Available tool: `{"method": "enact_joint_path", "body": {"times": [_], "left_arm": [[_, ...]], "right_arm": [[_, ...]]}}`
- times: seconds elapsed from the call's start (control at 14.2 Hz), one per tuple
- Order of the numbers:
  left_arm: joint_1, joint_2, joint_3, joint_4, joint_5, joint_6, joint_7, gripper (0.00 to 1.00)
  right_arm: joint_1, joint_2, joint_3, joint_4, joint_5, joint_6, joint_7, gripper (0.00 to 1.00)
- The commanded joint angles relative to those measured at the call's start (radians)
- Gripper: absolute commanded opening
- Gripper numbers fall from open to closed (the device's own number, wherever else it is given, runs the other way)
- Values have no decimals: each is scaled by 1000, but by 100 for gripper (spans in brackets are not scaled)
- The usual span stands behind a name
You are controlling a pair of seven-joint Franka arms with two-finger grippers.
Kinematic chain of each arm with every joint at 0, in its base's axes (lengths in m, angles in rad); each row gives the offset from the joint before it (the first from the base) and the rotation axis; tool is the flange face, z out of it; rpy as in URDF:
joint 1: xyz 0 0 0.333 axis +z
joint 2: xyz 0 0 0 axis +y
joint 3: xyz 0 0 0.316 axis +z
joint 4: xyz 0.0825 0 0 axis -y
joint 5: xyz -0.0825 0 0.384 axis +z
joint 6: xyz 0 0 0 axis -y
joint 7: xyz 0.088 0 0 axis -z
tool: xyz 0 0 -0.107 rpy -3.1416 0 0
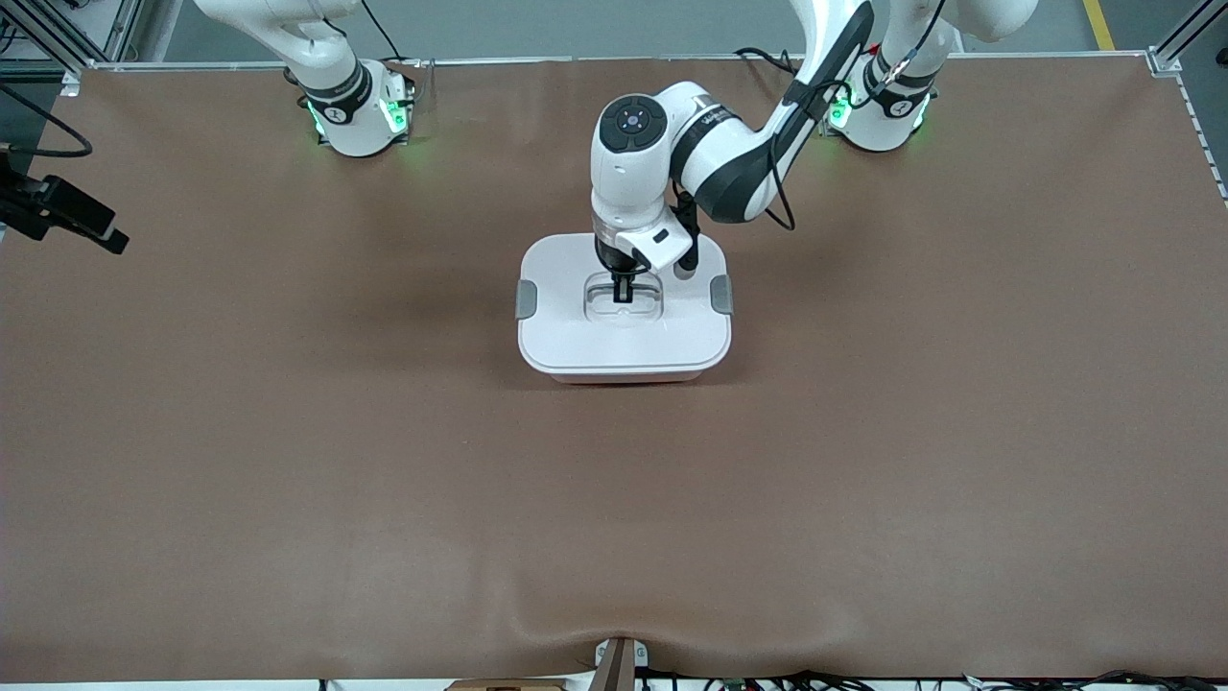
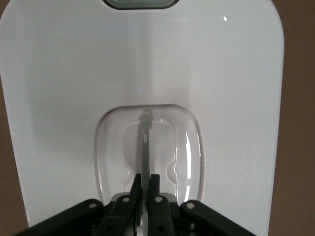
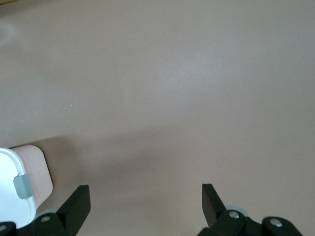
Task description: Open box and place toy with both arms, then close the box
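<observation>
Box lid first: my left gripper (image 2: 144,189) has its jaws pinched tight on the thin grey handle (image 2: 145,147) that stands up in the recessed well of the white rounded-rectangular plastic box (image 1: 624,336). The handle looks slim and smooth, so I judge it could slip or twist if I pull off-centre; a straight lift seems safest. The lid looks stiff and light, glossy enough to be slippery, and the grey side clasps (image 1: 527,298) at either end of the box may hold it down; I cannot tell whether they are latched.

My right gripper (image 3: 142,201) hangs with its jaws spread wide and empty over bare surface, high up and well away from the box, waiting.

I see no small pink toy in any view, so I cannot say where it is.

Around the box, the brown matte surface (image 1: 863,480) lies flat and roomy, with a slight ripple at its edge nearest the front camera.
</observation>
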Motion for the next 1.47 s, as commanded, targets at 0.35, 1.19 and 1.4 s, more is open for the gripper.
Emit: {"method": "enact_joint_path", "body": {"times": [0.35, 1.19, 1.4], "left_arm": [[-13, -6, -5, 2, 15, -25, 8, 32], [4, -22, 6, 108, 15, -189, 76, 100], [32, -19, 6, 146, 15, -229, 137, 100]], "right_arm": [[-9, 20, 5, 30, -11, -87, -171, 100], [-10, 46, 4, 67, -10, -92, -171, 100], [-10, 46, 4, 69, -15, -81, -173, 100]]}}
